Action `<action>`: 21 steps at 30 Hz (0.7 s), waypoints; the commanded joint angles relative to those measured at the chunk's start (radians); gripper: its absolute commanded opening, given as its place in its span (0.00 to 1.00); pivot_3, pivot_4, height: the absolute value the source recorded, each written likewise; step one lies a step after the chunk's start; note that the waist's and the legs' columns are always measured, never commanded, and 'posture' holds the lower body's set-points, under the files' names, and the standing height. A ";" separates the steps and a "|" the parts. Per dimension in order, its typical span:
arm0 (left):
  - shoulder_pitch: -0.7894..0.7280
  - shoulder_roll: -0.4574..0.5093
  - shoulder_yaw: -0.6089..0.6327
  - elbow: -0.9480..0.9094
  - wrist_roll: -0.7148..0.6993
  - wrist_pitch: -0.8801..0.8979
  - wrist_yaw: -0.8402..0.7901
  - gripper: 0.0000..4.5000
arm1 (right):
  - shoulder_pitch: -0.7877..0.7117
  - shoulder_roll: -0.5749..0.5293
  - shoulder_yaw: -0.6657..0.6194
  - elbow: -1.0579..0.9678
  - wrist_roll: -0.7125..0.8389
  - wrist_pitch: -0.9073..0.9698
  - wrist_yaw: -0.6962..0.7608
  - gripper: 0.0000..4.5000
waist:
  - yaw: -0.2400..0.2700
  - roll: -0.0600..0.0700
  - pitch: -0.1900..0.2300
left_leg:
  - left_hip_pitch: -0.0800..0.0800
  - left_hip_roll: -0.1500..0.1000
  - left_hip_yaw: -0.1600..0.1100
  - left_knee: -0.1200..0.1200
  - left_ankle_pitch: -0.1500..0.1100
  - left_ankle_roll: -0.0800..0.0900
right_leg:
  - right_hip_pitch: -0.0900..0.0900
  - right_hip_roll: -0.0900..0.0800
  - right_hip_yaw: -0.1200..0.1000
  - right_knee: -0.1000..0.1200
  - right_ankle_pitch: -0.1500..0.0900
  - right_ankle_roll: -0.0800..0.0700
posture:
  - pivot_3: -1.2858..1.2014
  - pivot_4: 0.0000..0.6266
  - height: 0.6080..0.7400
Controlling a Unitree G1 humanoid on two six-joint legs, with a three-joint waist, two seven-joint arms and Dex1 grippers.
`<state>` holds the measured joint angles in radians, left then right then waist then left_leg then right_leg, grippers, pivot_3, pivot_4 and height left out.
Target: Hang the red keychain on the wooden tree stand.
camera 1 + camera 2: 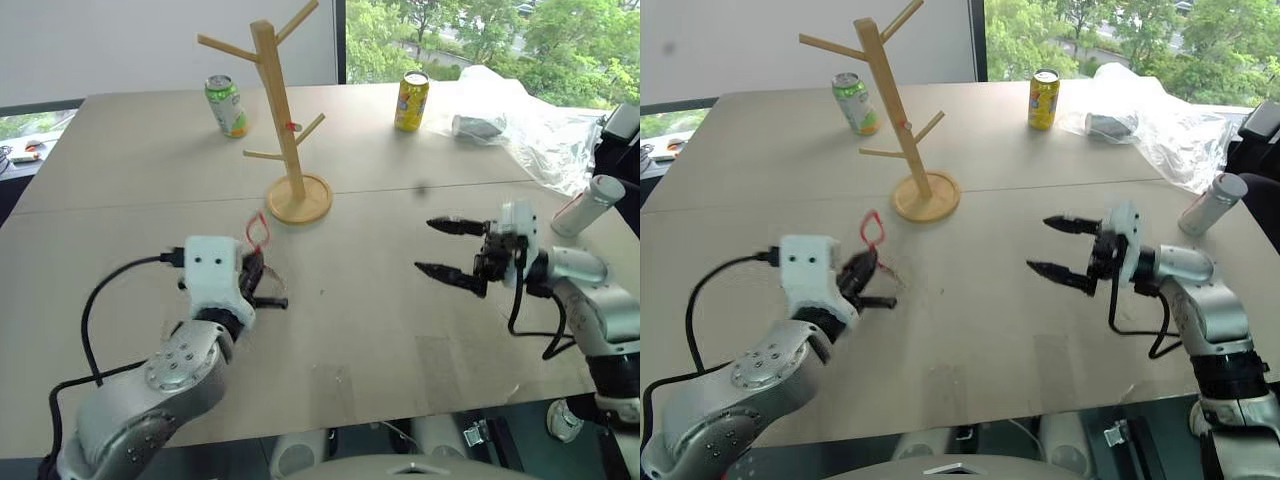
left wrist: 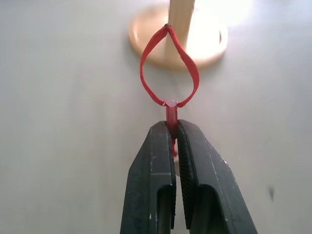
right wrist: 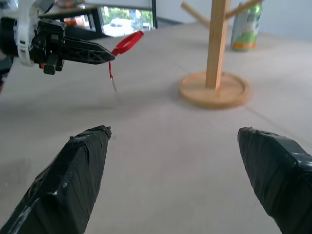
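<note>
Gripping the red keychain [image 2: 168, 73], your left jaws have it lifted off the surface [image 1: 380, 330]; hanging on the tree stand [image 1: 283, 130] remains, right jaws apart.

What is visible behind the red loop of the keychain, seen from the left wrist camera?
Behind the red keychain loop stands the light wooden tree stand: its round base and lower post. The loop's strap covers thin lines of them.

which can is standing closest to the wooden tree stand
The green can, just left of the wooden tree stand; the yellow can stands farther off to its right.
</note>
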<state>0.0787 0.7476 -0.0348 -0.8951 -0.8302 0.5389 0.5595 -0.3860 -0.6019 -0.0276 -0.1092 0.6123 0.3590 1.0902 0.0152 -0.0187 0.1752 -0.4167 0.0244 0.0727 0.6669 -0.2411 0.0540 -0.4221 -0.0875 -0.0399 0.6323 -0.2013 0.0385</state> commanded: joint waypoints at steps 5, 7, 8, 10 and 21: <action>-0.173 -0.106 -0.055 0.002 0.369 -0.128 -0.175 0.01 | -0.151 0.017 -0.071 -0.020 0.091 0.087 -0.059 1.00 | 0.005 0.000 0.000 | -0.001 0.000 -0.001 -0.001 0.000 0.002 | 0.002 0.000 -0.002 -0.003 0.000 0.000 | 0.52 0.24 1.00; -0.240 -0.152 -0.072 0.044 0.429 -0.128 -0.189 0.01 | -0.181 0.029 -0.080 -0.017 0.104 0.094 -0.071 1.00 | 0.004 0.000 0.000 | -0.002 0.000 -0.001 -0.001 0.002 0.006 | 0.002 0.000 -0.002 -0.004 0.000 0.000 | 0.52 0.24 1.00; -0.271 -0.178 -0.080 0.064 0.456 -0.125 -0.198 0.01 | -0.192 0.033 -0.082 -0.016 0.108 0.097 -0.077 1.00 | 0.003 -0.001 0.001 | -0.002 0.000 -0.001 -0.001 0.002 0.007 | 0.002 0.000 -0.002 -0.004 0.000 0.001 | 0.52 0.24 1.00; -0.319 -0.227 -0.087 0.097 0.499 -0.114 -0.207 0.01 | -0.204 0.039 -0.079 -0.018 0.105 0.094 -0.083 1.00 | 0.002 -0.001 0.001 | -0.002 0.000 -0.001 0.000 0.002 0.007 | 0.002 0.001 -0.002 -0.005 0.001 0.001 | 0.52 0.24 1.00; -0.400 -0.372 -0.125 0.229 0.656 -0.057 -0.346 0.01 | -0.233 0.062 -0.072 -0.052 0.118 0.107 -0.101 1.00 | -0.001 -0.002 0.001 | -0.002 -0.001 -0.002 0.000 0.002 0.007 | 0.002 0.003 -0.002 -0.004 0.003 0.005 | 0.52 0.24 1.00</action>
<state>-0.3229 0.3791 -0.1529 -0.6510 -0.2059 0.4784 0.2399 -0.5966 -0.5388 -0.0777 -0.1114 0.7102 0.4633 0.9924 0.0143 -0.0202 0.1759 -0.4190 0.0239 0.0711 0.6668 -0.2393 0.0611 -0.4202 -0.0848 -0.0421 0.6279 -0.1984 0.0439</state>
